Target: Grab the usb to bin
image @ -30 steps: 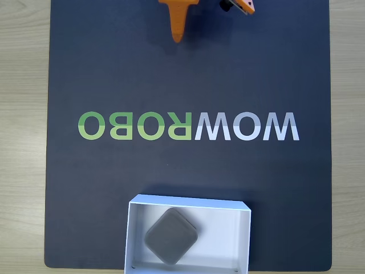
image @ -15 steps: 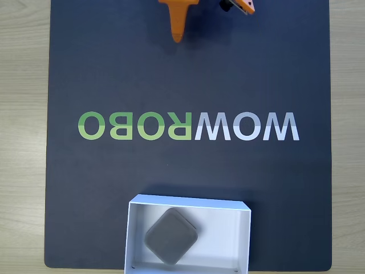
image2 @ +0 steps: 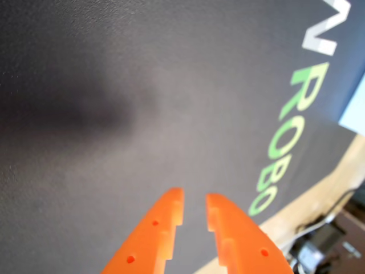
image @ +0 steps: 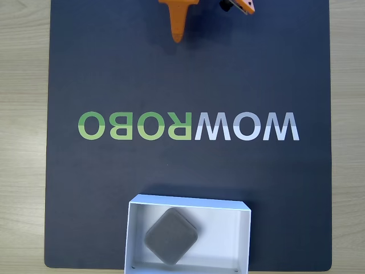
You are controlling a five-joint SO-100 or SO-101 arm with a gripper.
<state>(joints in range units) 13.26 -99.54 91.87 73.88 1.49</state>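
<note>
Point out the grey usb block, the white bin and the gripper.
usb (image: 171,236): fixed view, middle of its grey top face.
bin (image: 188,202): fixed view, on its far wall's rim.
gripper (image2: 194,205): wrist view, midway between the orange fingertips, which stand slightly apart.

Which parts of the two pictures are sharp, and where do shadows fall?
Fixed view: sharp and evenly lit; the bin throws a soft shadow on the mat behind it, with the usb inside. Wrist view: orange fingers blurred; a diffuse dark shadow at left.
</note>
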